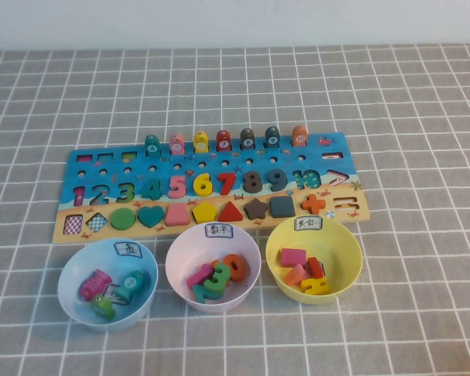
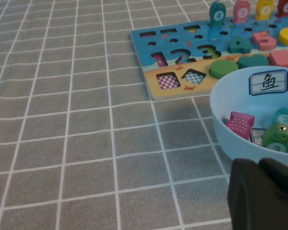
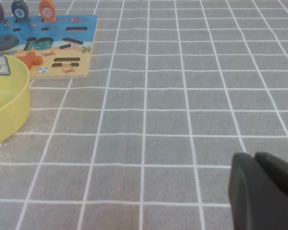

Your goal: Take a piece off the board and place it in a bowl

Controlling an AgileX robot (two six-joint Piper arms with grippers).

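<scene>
The board (image 1: 78, 166) lies across the middle of the table. The green "3" piece (image 1: 125, 190) lies in the pale pink bowl; its empty slot in the number row shows in the left wrist view (image 2: 209, 50). The pale pink bowl (image 1: 180, 254) stands in front of the board and holds several number pieces. My left gripper (image 2: 260, 165) is shut and empty, low over the table just in front of the light blue bowl (image 2: 230, 98). My right gripper (image 3: 254, 157) is shut and empty, over bare cloth to the right of the yellow bowl (image 3: 12, 112). Neither gripper shows in the high view.
The light blue bowl (image 1: 74, 274) with fish pieces is left of the pink bowl, and the yellow bowl (image 1: 348, 247) with sign pieces is right of it. Fish pegs (image 1: 223, 141) stand along the board's far edge. Grey checked cloth covers the table.
</scene>
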